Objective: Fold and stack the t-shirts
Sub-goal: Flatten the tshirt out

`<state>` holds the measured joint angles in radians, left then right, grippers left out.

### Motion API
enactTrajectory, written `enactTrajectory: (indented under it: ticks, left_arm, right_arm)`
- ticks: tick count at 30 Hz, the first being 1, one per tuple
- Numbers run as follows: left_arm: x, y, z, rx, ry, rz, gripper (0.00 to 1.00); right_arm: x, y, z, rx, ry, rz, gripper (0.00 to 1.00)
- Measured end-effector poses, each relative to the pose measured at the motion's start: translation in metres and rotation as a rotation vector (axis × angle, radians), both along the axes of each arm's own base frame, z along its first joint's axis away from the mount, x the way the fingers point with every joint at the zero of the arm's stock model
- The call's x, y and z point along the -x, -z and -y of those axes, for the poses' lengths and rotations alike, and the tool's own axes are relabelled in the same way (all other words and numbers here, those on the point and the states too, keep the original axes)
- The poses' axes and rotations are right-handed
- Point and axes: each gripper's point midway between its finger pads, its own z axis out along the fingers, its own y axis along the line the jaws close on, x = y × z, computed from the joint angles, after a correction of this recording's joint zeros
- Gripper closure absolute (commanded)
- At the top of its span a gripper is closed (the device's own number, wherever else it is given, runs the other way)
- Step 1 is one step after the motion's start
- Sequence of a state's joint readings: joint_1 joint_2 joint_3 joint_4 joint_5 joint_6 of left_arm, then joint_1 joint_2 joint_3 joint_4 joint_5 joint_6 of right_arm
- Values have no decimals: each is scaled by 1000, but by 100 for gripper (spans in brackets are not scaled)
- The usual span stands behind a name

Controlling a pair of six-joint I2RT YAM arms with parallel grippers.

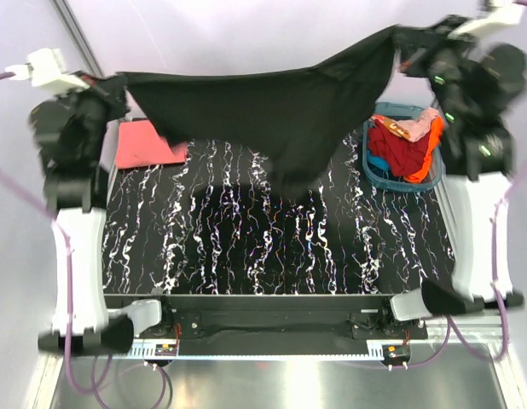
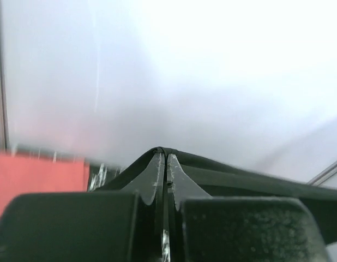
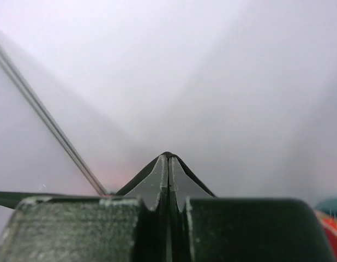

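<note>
- Top view: the left tool (image 1: 117, 83) and the right tool (image 1: 400, 38) are each clamping shut on an upper corner of the black t-shirt (image 1: 280, 119). The shirt is hanging stretched between them over the far half of the table (image 1: 246, 256), and its lowest fold is dangling near the table's middle.
- The shirt's right side is hanging just beside the teal basket (image 1: 404, 186). Any rightward drift while lowering is likely to drape it over the rim or catch the clothes piled inside.
- The coral-pink t-shirt (image 1: 144, 145) is lying flat at the far left corner, partly under the black shirt's left edge, so cloth dragged across it could ruck it up.
- The near half of the table is lying bare, giving the most room for laying the shirt out. Both arms are already reaching wide, so there is little room for more stretch.
- Left wrist view: the jaws are pressing together with only a thin black hem between the tips, and I judge that a sharp tug could be pulling it free.
- Right wrist view: the jaws are closing on an equally narrow pinch. A frame bar (image 3: 48, 123) is crossing close on the left, and the basket is peeking in at lower right.
</note>
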<state>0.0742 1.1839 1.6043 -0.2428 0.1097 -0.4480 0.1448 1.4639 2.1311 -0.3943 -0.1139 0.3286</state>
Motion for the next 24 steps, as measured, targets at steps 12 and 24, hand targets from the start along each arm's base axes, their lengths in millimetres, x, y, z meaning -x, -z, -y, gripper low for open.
enactTrajectory:
  ticks: [12, 24]
  left_arm:
    - [125, -75, -4, -55, -78, 240, 100]
    - [160, -64, -15, -56, -155, 264, 100]
  right_arm:
    - [143, -81, 22, -4, 11, 261, 100]
    - [155, -63, 22, 5, 4, 211, 100]
